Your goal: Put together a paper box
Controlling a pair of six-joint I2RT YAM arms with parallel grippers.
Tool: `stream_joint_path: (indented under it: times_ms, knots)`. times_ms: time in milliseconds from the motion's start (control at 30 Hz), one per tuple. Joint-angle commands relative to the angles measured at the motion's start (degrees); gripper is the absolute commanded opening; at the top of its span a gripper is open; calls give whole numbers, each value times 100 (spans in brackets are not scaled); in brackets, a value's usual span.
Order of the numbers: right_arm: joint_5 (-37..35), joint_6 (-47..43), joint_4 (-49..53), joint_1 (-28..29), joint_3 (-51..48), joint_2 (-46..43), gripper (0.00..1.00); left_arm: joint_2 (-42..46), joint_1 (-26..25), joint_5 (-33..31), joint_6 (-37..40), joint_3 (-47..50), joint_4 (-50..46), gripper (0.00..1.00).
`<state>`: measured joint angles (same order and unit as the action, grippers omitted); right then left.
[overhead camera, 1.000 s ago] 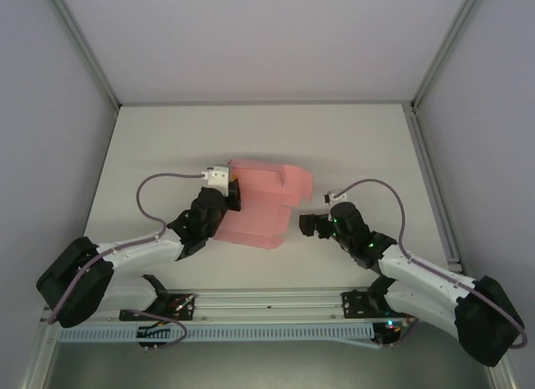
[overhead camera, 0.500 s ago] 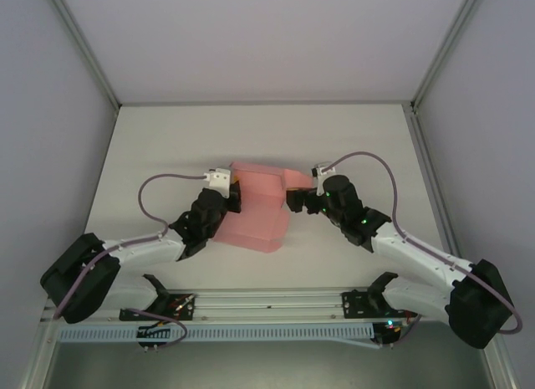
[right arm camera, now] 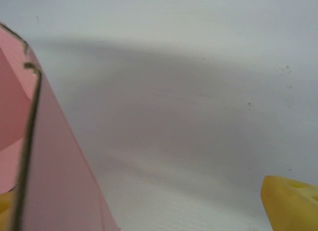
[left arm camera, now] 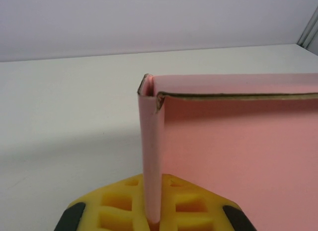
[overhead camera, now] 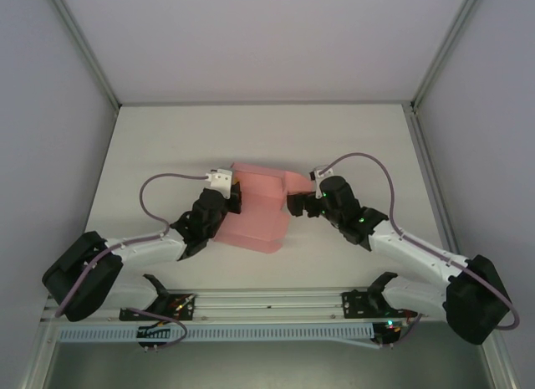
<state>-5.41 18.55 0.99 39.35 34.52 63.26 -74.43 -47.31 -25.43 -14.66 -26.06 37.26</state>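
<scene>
The paper box [overhead camera: 255, 212] is a pale pink card, partly folded, lying mid-table between the two arms. My left gripper [overhead camera: 233, 193] is at its left edge. In the left wrist view the yellow pads [left arm camera: 185, 201] of my left gripper [left arm camera: 155, 211] are shut on a thin upright wall of the paper box [left arm camera: 238, 151]. My right gripper [overhead camera: 294, 203] stands open at the box's right edge. In the right wrist view a raised pink flap [right arm camera: 54, 181] leans just inside the left finger, and the right fingertip [right arm camera: 293, 201] is well apart from it.
White tabletop [overhead camera: 167, 138] surrounds the box, with grey enclosure walls and aluminium frame posts [overhead camera: 84, 50] at the sides. A rail with cable duct [overhead camera: 267, 309] runs along the near edge by the arm bases.
My right arm has swung left and forward to the box's right edge, and the box's right flap still stands raised. The left gripper has held still on its wall.
</scene>
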Motion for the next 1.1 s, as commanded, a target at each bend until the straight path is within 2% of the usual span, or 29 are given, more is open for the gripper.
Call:
stream_joint_path:
  times_ms: [0,100,233,333,533,733,833,1000,1067]
  knots:
    - [488,70,-874,-26,-176,276,100,-106,-18,69,-59,-96,137,0]
    - [906,4,-1504,-16,-97,711,100,-122,-23,134,-112,-121,107,0]
    - [848,-61,-1238,-17,374,1288,100,-40,-25,146,-172,-110,71,0]
    - [725,-70,-1067,-10,529,1394,100,-16,-26,104,-211,-110,10,0]
    - [351,15,-793,-7,150,499,100,-138,-17,-292,-353,-153,-155,0]
    - [-770,205,262,-40,-254,-1170,100,-159,4,-419,-368,-144,-170,0]
    - [-916,150,800,-157,-106,-1782,100,-111,28,-410,-392,-162,-226,0]
    - [-1186,619,1512,-675,6,-1924,100,54,29,-348,-365,-92,-191,0]
    - [-1034,900,1631,-1058,-39,-1759,100,131,31,-325,-334,-57,-210,0]
